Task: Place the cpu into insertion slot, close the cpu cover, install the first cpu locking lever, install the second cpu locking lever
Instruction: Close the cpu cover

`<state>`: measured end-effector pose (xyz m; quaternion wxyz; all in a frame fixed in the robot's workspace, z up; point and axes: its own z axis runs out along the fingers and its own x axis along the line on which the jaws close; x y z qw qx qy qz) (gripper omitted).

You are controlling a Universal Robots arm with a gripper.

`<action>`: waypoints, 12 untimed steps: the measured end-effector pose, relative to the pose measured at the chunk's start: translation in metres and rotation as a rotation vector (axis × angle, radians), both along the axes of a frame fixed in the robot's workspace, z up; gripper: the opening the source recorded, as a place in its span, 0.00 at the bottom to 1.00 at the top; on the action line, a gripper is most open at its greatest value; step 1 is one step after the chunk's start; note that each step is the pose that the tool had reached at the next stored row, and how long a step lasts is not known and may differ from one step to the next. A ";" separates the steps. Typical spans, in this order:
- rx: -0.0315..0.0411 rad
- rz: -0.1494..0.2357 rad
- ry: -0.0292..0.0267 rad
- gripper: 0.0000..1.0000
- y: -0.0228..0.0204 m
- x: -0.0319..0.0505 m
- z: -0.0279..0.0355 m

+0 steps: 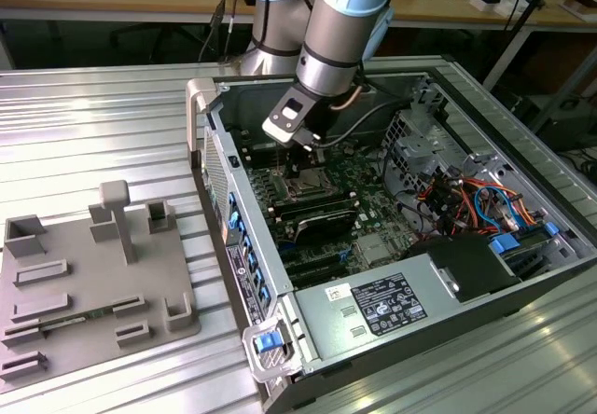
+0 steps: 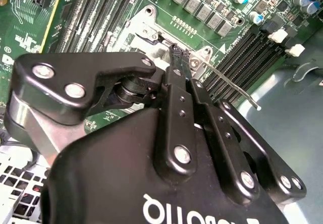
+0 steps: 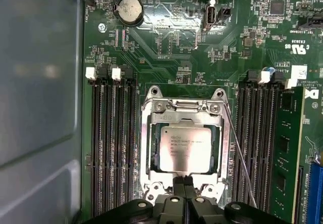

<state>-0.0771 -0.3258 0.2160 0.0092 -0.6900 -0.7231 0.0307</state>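
The cpu [image 3: 184, 146] lies flat in the insertion slot [image 3: 145, 148], its silvery top showing through the window of the cpu cover [image 3: 184, 114], which is folded down over it. A thin wire locking lever [image 3: 239, 153] runs along one side of the socket and stands away from it; in the second wrist view this lever [image 2: 227, 82] sticks up free. My gripper [image 3: 184, 179] is shut with its fingertips together at the socket's edge, nothing visible between them. It shows over the socket's rim in the second wrist view [image 2: 175, 50] and low inside the computer case in the exterior view [image 1: 297, 162].
Long black memory slots [image 3: 111, 148] flank the socket, with a green memory module [image 3: 285, 148] beside them. A coin battery [image 3: 128, 8] sits farther off, and the case wall [image 3: 40, 108] is close. A grey fixture plate [image 1: 93, 283] lies at the exterior view's left; cables [image 1: 466, 200] fill the case's right.
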 end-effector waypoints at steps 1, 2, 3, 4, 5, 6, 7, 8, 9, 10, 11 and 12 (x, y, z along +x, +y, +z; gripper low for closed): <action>0.0001 0.004 -0.0001 0.11 0.0000 0.0002 0.0000; 0.0002 0.013 -0.0002 0.11 0.0000 0.0004 0.0000; 0.0004 0.048 -0.0001 0.11 0.0000 0.0007 -0.0001; 0.0003 0.090 -0.0001 0.11 0.0000 0.0007 -0.0002; 0.0003 0.109 -0.0001 0.11 0.0000 0.0008 -0.0003; 0.0004 0.126 -0.0001 0.11 0.0000 0.0009 -0.0003; 0.0004 0.147 -0.0001 0.11 0.0000 0.0012 -0.0003; 0.0003 0.160 -0.0001 0.11 0.0000 0.0015 -0.0003; 0.0004 0.191 -0.0001 0.11 0.0000 0.0025 -0.0003; 0.0004 0.215 0.0000 0.11 0.0000 0.0034 -0.0003; 0.0005 0.230 -0.0001 0.11 0.0000 0.0039 -0.0003; 0.0005 0.243 -0.0001 0.11 0.0000 0.0045 -0.0003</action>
